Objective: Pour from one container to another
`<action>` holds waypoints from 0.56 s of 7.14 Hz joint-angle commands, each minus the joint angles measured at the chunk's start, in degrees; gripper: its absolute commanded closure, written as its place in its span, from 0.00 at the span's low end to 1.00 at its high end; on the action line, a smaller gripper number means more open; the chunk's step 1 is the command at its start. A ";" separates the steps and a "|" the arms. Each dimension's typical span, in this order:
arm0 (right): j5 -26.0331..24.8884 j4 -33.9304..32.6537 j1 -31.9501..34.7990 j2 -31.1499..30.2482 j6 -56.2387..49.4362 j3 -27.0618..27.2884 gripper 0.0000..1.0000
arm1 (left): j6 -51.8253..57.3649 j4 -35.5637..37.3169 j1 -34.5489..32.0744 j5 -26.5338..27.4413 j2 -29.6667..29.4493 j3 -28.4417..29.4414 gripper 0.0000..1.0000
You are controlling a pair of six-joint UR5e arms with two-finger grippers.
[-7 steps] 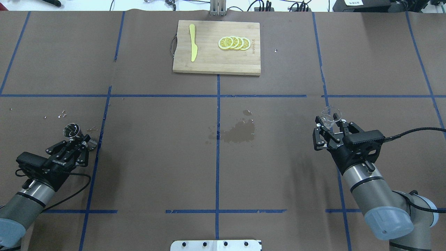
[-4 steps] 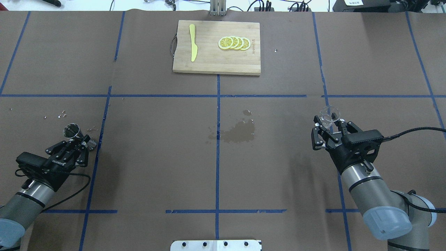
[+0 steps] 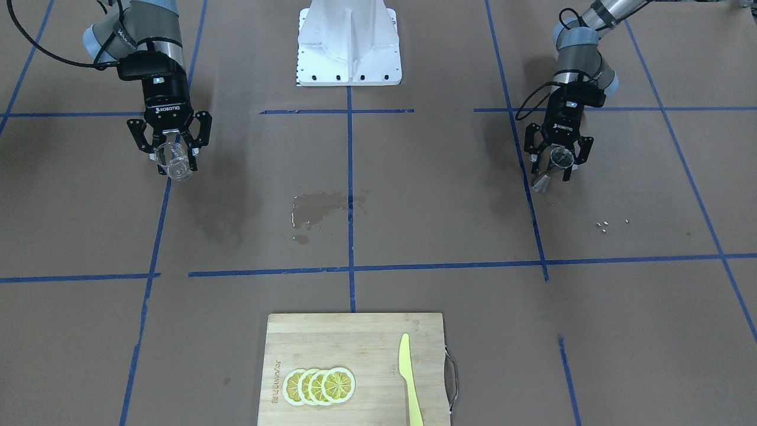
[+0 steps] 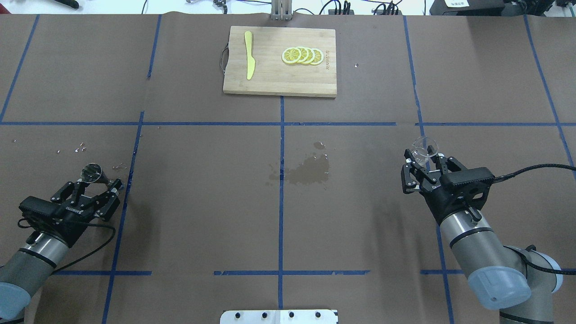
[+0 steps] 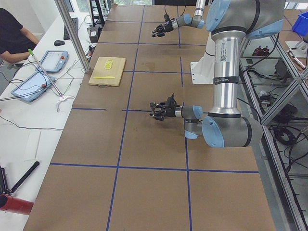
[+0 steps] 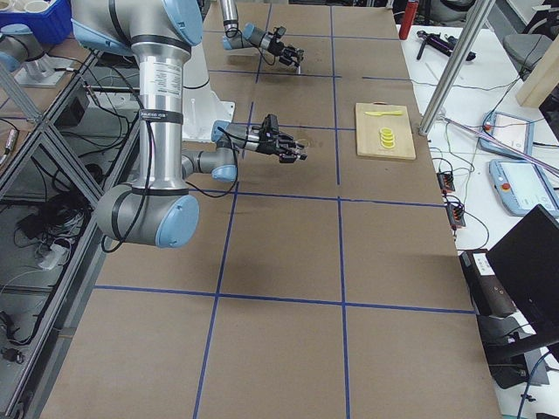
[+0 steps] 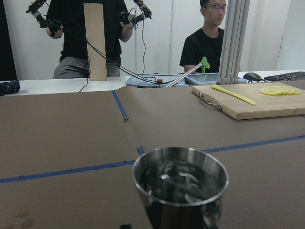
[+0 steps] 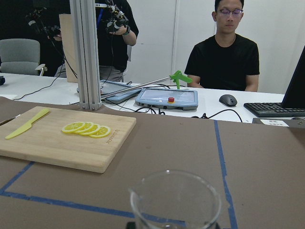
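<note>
Glass cup (image 4: pixel 424 150) clamped in my right jaws (image 4: pixel 426 165) and steel jigger (image 4: pixel 92 172) standing on the bench between my opening left jaws (image 4: pixel 98 184) are well apart, so any early tilt could spill beside the wet stain (image 4: pixel 308 172).

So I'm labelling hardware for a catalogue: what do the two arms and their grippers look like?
Both arms are silver-grey tubes with pale blue joint caps. The left gripper and right gripper are black two-finger units with white lettering on the body, each trailing a black cable.
</note>
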 commanded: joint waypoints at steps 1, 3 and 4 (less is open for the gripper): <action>0.00 -0.03 0.00 0.04 0.00 -0.09 1.00 | -0.03 -0.09 0.00 0.00 0.10 -0.07 0.06; 0.00 -0.03 0.00 0.04 0.00 -0.09 1.00 | 0.93 0.09 0.00 -2.79 1.67 -0.51 0.01; 0.00 -0.03 -0.09 0.21 0.00 -0.09 1.00 | 1.37 0.26 -0.09 -7.51 4.47 -3.04 0.01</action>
